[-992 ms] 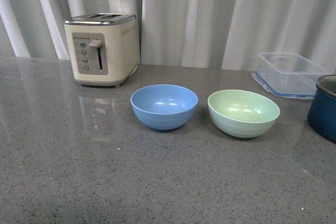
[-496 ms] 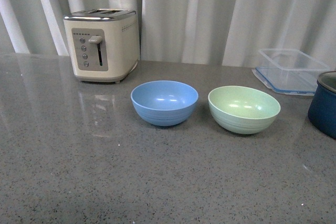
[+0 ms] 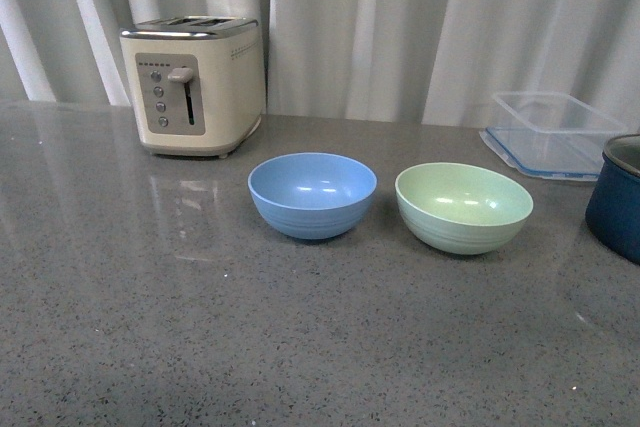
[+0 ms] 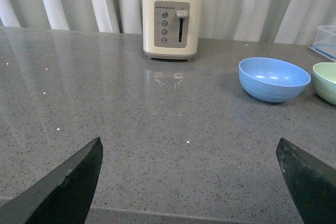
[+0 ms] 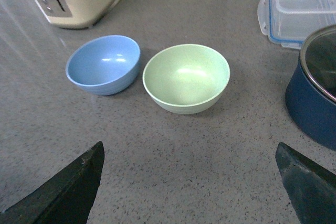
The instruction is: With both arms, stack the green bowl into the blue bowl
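Left gripper point(image 4: 188, 171) is wide open. In its wrist view you only get the two dark fingers point(image 4: 68, 187) poking in at the corners, far apart, with nothing between them but bare tabletop point(image 3: 200, 327). They're holding nothing, and I can't see them touching anything.

Right gripper point(image 5: 189, 171) is the same deal: spread wide and empty, looking down at both bowls from a bit above.

The green bowl point(image 3: 464, 207) sits upright on the tabletop, just to the right of the blue bowl point(image 3: 312, 195). The two are close together with a small gap, not touching. Both are empty, so no stacking done.

Count of stuff:
- 2 grippers, both open
- 1 green bowl
- 1 blue bowl
- 1 cream toaster point(image 3: 193, 85), behind and left of the blue bowl, lever up
- 1 clear plastic container point(image 3: 555, 135), behind and right of the green bowl
- 1 navy pot point(image 3: 617, 197), at the far right and cut off by the frame

A white curtain point(image 3: 380, 27) runs along the back.
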Robot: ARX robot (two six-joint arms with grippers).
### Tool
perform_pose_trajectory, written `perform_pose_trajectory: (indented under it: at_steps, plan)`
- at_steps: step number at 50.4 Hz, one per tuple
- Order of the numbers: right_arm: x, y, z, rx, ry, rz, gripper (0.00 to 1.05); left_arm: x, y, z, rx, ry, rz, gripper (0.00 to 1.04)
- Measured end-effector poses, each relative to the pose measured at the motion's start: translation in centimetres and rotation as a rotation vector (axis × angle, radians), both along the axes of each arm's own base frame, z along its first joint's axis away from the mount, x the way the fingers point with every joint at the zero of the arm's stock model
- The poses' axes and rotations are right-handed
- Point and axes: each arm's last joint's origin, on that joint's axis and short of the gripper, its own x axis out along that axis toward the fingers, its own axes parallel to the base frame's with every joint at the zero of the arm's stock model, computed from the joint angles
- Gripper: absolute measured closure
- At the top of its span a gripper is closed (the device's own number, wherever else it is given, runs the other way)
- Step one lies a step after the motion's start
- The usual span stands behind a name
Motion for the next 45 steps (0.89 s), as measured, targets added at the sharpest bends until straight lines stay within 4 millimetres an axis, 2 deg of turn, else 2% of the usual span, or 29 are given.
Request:
perform_pose_trajectory:
  at_steps: [11, 19, 30, 40, 45]
  plan:
    - [7.6, 1.8, 0.3, 0.058, 0.199, -0.05, 0.1, 0.0, 0.0, 0.0, 0.0, 0.0, 0.0, 0.07]
    - [13.1, 2.8, -1.7, 0.063, 0.358, -0.138, 0.1, 0.0, 0.0, 0.0, 0.0, 0.0, 0.0, 0.07]
    - [17.6, 3.3, -4.4, 0.037, 0.441, -0.233, 0.1, 0.0, 0.0, 0.0, 0.0, 0.0, 0.0, 0.07]
    - [19.7, 2.4, -6.1, 0.021, 0.486, -0.303, 0.1, 0.0, 0.0, 0.0, 0.0, 0.0, 0.0, 0.07]
    - [20.1, 2.1, -6.8, 0.013, 0.503, -0.323, 0.1, 0.0, 0.0, 0.0, 0.0, 0.0, 0.0, 0.07]
